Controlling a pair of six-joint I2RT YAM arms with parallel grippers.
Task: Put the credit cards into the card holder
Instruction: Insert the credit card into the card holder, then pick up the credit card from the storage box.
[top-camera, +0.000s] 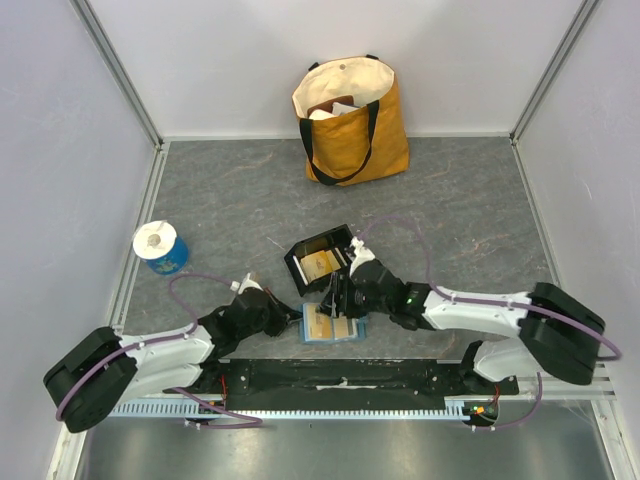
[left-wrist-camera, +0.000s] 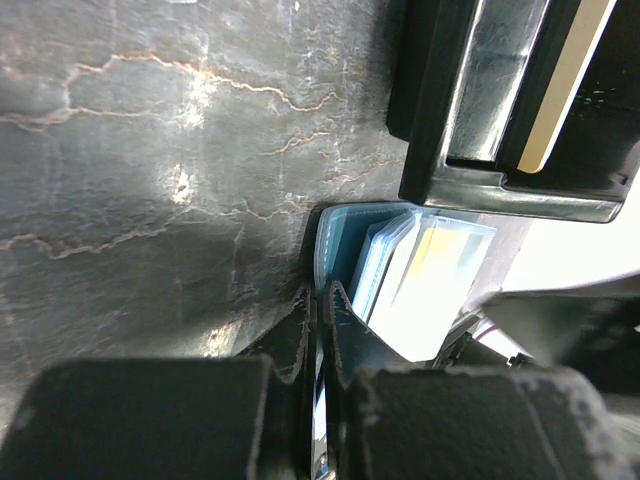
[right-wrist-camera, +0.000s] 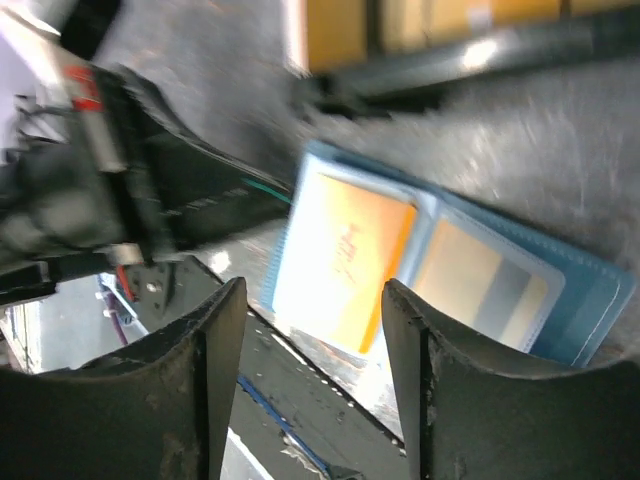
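A grey, marble-veined tabletop (top-camera: 240, 200) walled in white carries the work, with a tote bag (top-camera: 350, 120) far beyond both arms. The card holder (top-camera: 330, 323) lies open and flat directly beneath the right gripper (right-wrist-camera: 315, 300), whose jaws stand wide with nothing between them. Under those jaws an orange card (right-wrist-camera: 345, 255) sits in one pocket, and a tan card (right-wrist-camera: 480, 280) sits in the pocket beside it, toward the right finger. The left gripper (left-wrist-camera: 320, 300) is pinched narrow onto the holder's edge, seemingly to pin it in place. Just past the right gripper's fingertips, close against the holder's far edge, stands the black tray (top-camera: 294, 268), with another card (top-camera: 322, 264) lying in it. The right arm is plainly the nearer to that card, and a short reach ahead looks enough. Its long axis appears to run across the jaw opening, though blur leaves this uncertain.
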